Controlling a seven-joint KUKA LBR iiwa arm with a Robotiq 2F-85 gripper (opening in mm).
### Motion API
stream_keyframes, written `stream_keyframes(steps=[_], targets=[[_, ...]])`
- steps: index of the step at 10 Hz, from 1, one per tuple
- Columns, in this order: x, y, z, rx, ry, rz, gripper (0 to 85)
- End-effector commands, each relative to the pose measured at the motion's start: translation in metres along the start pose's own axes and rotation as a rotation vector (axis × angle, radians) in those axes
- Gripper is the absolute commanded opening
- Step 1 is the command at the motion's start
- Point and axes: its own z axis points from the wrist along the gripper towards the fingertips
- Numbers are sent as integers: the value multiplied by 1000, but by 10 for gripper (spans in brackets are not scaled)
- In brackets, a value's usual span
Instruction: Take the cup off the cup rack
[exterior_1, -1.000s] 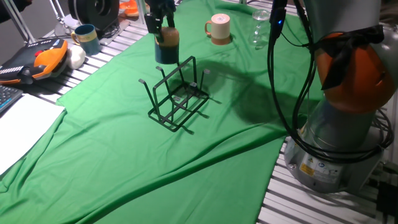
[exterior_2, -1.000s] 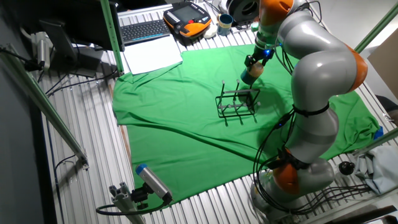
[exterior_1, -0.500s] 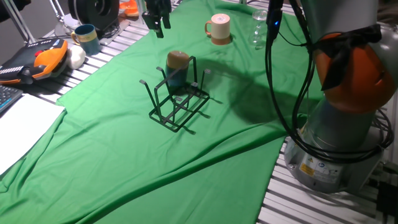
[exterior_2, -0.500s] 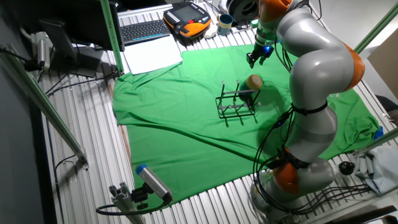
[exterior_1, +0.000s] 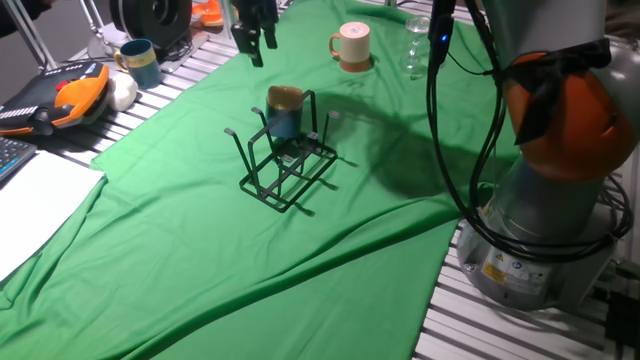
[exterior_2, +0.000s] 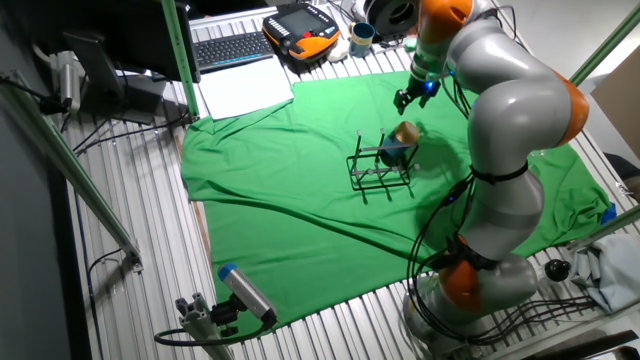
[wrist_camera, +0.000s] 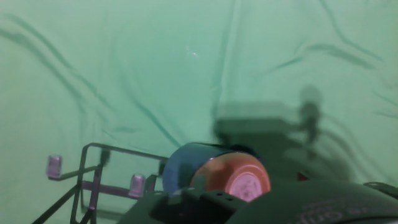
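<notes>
Hanging above the far part of the green cloth, the gripper has its two fingers spread apart and holds nothing; it touches neither cup nor rack. In the other fixed view the gripper sits just beyond the rack, clear of it. Below and nearer, the cup rests on the cup rack, dark blue body down and tan end up, tilted over a prong. The hand view shows the cup low in the picture with the rack's wire to its left. Around the cloth lie a slatted metal table, a cream mug, a teal mug, a clear glass and a keyboard. Compared with half a second ago, the cup has tipped slightly on the rack, while the gripper has barely moved.
</notes>
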Motion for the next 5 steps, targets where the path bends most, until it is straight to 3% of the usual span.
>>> stream_keyframes(steps=[1, 5], targets=[[4, 0, 8, -8, -2, 1, 850], [9, -5, 38, -34, -29, -10, 850]])
